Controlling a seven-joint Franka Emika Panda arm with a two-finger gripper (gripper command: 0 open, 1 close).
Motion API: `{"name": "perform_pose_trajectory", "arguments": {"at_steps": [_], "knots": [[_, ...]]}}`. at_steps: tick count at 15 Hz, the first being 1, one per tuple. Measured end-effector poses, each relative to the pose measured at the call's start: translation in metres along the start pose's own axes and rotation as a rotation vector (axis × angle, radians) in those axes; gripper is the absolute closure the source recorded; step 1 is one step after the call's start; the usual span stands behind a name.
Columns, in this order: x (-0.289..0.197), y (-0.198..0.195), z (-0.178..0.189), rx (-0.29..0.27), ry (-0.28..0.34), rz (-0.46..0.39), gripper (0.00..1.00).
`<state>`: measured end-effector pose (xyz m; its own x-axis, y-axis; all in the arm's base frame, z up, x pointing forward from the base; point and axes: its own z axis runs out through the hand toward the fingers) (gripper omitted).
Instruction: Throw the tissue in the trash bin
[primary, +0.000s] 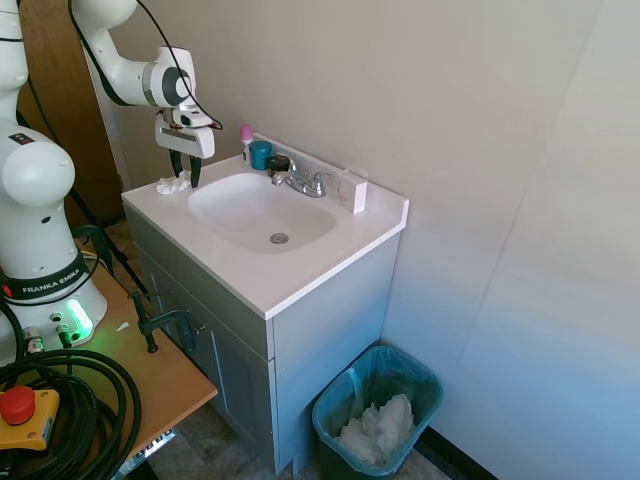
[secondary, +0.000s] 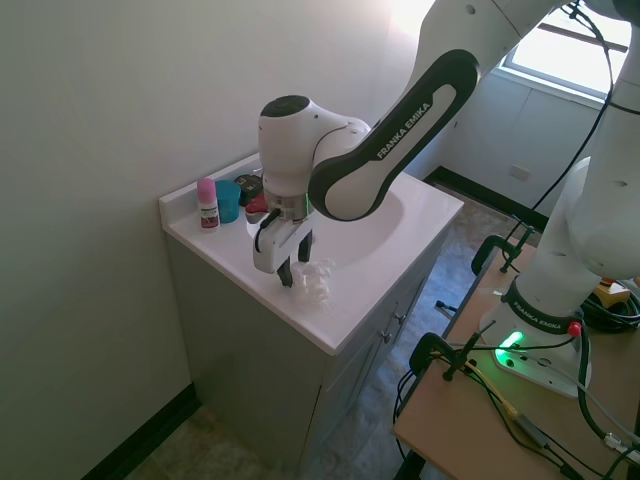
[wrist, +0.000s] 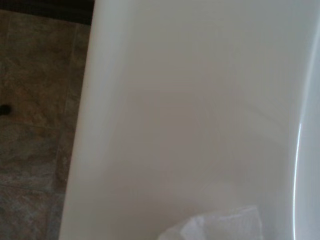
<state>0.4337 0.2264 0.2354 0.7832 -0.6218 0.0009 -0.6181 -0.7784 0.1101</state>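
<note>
The tissue (primary: 172, 184) is a small crumpled white wad on the white countertop (primary: 300, 275), at the corner left of the basin. It also shows as the tissue (secondary: 316, 280) and the tissue (wrist: 220, 226). My gripper (primary: 185, 178) hangs straight down over it and is open. Its dark fingertips sit low against the wad's edge, and I cannot tell if they touch it. From the other side the gripper (secondary: 292, 268) stands just beside the wad. The trash bin (primary: 378, 405), dark with a teal liner, stands on the floor to the right of the vanity.
A larger mass of white paper (primary: 380, 428) lies inside the bin. Behind the basin (primary: 262, 212) stand a faucet (primary: 300, 180), a teal cup (primary: 260, 154), a pink-capped bottle (primary: 246, 140) and a white box (primary: 352, 190). A wooden table (primary: 150, 370) sits left of the vanity.
</note>
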Motion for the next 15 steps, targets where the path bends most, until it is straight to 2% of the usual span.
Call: {"name": "perform_pose_trajectory", "arguments": {"at_steps": [11,13,15], "knots": [[0.013,-0.003,-0.012,0.023,-0.022,0.043,1.0],[0.02,-0.001,-0.033,0.051,-0.019,0.068,1.0],[0.034,0.006,-0.077,0.115,0.02,0.102,1.0]]}}
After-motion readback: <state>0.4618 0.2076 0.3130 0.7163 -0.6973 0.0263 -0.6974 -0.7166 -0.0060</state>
